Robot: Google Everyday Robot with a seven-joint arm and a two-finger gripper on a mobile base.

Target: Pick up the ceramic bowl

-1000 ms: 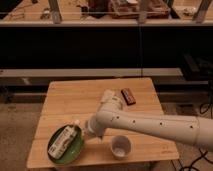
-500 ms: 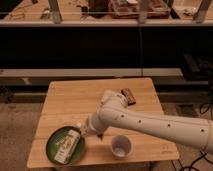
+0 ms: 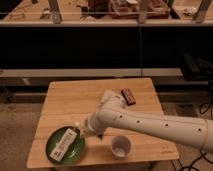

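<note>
So here's your scene: the ceramic bowl is parked on the front left corner of the wooden bench, pretty close to the front edge. It's a round green dish, wide and shallow with a low rim, more plate than bowl honestly, and a lot wider than the white cup standing off to its right. The two are near each other but not touching.

Lying across the inside of the bowl there's a pale bottle, tipped on its side at a diagonal, with the top end poking toward the bowl's back right rim.

Your white arm comes in from the right, low over the bench, passing just behind the cup. The pincer is at the bowl's back right edge, right by the top of that bottle. You can't tell from this angle whether it's apart, together or clamped on anything.

Further back on the bench, well apart from all that, sits a small brown bar
</note>
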